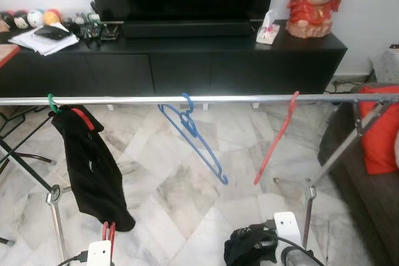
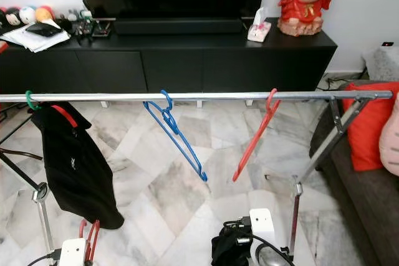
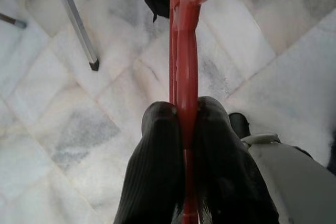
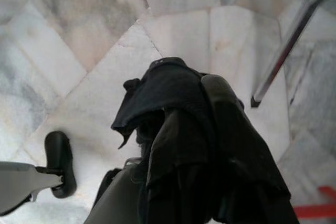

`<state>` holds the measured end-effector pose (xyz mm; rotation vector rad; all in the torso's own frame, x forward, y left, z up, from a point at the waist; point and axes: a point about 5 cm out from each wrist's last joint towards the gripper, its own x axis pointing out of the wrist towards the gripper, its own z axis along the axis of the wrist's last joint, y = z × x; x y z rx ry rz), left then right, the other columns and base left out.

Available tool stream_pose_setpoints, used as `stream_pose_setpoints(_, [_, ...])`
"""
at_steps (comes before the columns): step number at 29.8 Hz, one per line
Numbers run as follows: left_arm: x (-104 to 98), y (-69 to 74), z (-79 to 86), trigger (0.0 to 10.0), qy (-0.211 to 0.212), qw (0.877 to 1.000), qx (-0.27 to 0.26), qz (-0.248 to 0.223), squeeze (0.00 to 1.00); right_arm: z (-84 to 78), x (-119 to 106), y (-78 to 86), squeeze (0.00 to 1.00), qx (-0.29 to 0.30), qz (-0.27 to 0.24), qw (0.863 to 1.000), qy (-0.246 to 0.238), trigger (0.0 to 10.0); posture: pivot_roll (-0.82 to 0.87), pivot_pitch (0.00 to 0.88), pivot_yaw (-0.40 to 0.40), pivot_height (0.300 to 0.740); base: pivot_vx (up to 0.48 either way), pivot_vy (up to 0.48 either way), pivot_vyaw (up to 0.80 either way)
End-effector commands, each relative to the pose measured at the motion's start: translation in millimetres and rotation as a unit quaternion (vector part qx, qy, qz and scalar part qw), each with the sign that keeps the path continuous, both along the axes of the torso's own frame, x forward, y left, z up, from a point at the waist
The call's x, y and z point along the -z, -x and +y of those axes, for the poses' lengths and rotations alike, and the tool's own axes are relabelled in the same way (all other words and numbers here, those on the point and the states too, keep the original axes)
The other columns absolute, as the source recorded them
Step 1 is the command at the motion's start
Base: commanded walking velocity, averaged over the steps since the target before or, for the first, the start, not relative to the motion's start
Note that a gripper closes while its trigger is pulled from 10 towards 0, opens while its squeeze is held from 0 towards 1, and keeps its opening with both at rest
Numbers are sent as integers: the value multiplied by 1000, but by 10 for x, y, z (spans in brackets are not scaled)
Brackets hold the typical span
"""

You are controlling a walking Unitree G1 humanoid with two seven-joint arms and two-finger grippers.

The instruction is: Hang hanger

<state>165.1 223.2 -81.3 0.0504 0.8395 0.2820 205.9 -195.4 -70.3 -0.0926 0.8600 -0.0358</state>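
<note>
A: In the head views, what hangs on the steel rail (image 1: 206, 99)?

B: Three hangers: a green-hooked hanger (image 1: 52, 104) carrying a black garment (image 1: 92, 169), a blue hanger (image 1: 192, 134), a red hanger (image 1: 276, 136).

A: And below the rail?

B: The left gripper (image 1: 108, 236) holds another red hanger (image 2: 90, 238).

A: Left wrist view?

B: Both fingers (image 3: 157, 171) pinch that hanger tight.

A: Right wrist view?

B: The right gripper (image 4: 202, 145) is clamped on black cloth (image 4: 168, 90).
</note>
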Motion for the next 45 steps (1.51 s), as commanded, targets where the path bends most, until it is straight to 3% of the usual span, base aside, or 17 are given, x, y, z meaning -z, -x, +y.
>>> stream_pose_setpoints(1, [21, 49, -6, 10000, 0, 1000, -2, 5, 0, -13, -72, -115, 0, 9, -24, 1000, -3, 10000, -74, 12, 28, 740, -259, 0, 0])
stream_pose_setpoints(13, [27, 60, -7, 10000, 1, 1000, -2, 6, 0, -15, -102, -161, 0, 12, -34, 999, -4, 10000, -75, 2, 30, 740, -257, 0, 0])
stream_pose_setpoints(14, [34, 75, -18, 10000, 2, 1000, 0, 6, 0, -3, -186, -290, 0, 13, -57, 998, -11, 10000, -75, 0, 30, 740, -255, 0, 0])
stream_pose_setpoints(16, [39, 83, -26, 10000, 3, 1000, 2, 7, 0, -2, -226, -346, 0, 16, -69, 997, -14, 10000, -77, 0, 31, 740, -257, 0, 0])
stream_pose_setpoints(28, [29, 69, -15, 10000, 2, 1000, 5, 3, 0, 1, -219, -335, 0, 15, -69, 997, -15, 10000, -77, 0, 37, 740, -259, 0, 0])
stream_pose_setpoints(45, [-175, -253, 50, 10000, -14, 997, 22, -75, 0, 65, -419, -599, 0, -4, -121, 992, -21, 10000, -71, 0, 37, 740, -258, 0, 0])
